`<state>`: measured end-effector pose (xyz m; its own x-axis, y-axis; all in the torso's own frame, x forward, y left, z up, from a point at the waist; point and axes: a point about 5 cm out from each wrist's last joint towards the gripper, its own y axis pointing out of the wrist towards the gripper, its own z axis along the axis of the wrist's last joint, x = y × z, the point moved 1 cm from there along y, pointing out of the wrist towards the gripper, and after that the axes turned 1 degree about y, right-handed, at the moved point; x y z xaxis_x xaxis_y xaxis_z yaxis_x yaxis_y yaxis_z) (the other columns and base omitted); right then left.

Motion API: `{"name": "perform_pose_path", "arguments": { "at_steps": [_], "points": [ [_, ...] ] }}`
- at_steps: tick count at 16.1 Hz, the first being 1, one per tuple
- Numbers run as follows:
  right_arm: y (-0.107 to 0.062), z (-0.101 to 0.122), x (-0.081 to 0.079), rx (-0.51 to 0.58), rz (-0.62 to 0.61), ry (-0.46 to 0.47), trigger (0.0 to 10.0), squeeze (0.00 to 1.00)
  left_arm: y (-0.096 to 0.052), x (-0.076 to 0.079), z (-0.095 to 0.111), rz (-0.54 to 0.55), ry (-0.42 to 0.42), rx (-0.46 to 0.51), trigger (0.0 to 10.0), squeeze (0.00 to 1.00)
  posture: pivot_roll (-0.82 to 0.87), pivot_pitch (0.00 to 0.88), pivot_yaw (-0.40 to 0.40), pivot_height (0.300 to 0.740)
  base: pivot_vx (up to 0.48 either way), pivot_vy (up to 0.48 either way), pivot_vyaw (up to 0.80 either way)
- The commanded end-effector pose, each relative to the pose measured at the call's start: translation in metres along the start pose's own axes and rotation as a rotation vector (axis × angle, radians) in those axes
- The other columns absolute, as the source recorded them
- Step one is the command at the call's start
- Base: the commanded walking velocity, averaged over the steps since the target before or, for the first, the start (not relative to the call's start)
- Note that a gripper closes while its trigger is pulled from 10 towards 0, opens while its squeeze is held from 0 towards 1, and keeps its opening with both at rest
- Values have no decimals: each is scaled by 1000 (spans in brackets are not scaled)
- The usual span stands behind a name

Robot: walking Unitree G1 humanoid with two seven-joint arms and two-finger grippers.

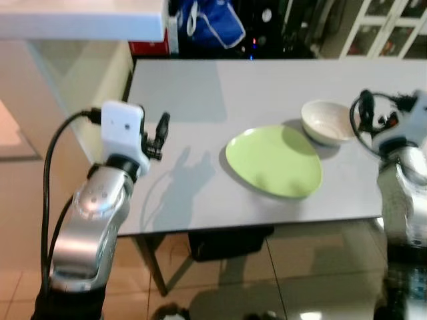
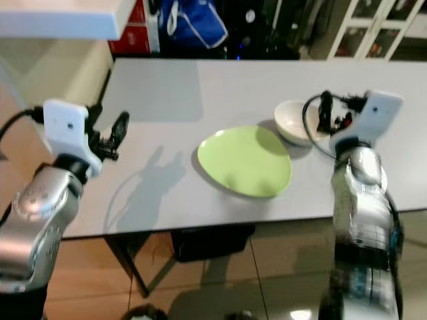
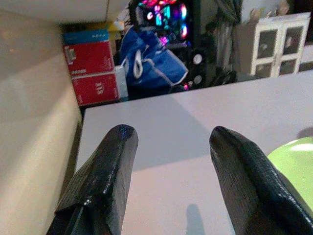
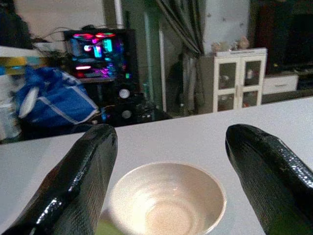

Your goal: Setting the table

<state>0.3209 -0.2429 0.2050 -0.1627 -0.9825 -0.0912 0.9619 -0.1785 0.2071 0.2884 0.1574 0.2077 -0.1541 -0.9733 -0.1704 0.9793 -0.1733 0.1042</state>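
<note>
Here, bowl (image 4: 166, 198) beside plate (image 1: 273, 160) — unlabelled

one green plate (image 1: 275, 162), one bowl (image 1: 326, 122)

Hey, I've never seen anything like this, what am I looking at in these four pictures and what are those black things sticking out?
This is a humanoid robot with two silver arms standing at a grey table. The two wide pictures come from cameras in its head, looking down. The other two come from cameras on its wrists, looking along each arm's black jaws.

On the table lie a green plate and, just beyond its far right edge, a cream bowl that looks empty.

The left gripper hovers open over the table's left side, holding nothing. The right gripper is open too, lined up with the bowl but not gripping it.

Behind the table are a blue bag, red boxes and a white cabinet.
</note>
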Motion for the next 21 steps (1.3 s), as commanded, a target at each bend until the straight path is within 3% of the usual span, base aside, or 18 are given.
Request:
{"name": "perform_pose_path", "arguments": {
  "at_steps": [1,4,8,12,14,21],
  "points": [
    [-8,2,-12,-18,16,1,10000,0,0,3,5,-8,8,24,10000,0,61,0,16,740,0,0,0],
    [-45,-5,-34,-54,64,92,10000,0,3,11,8,-33,12,31,10000,0,47,0,23,740,0,0,0],
    [-51,-9,-40,-143,96,102,10000,0,-1,16,9,-22,-4,45,10000,0,45,0,-23,740,0,0,0],
    [-52,-12,-43,-187,108,125,10000,0,-5,22,10,-58,-1,50,10000,0,24,6,-5,740,0,0,0],
    [-63,-13,-44,-206,105,135,10000,0,-10,28,-2,-85,-14,11,10000,0,12,4,0,740,0,0,0],
    [-68,-20,-51,-256,118,176,10000,0,-12,20,-2,-47,-17,16,10000,0,22,0,-9,740,0,142,0]
  ]
}}
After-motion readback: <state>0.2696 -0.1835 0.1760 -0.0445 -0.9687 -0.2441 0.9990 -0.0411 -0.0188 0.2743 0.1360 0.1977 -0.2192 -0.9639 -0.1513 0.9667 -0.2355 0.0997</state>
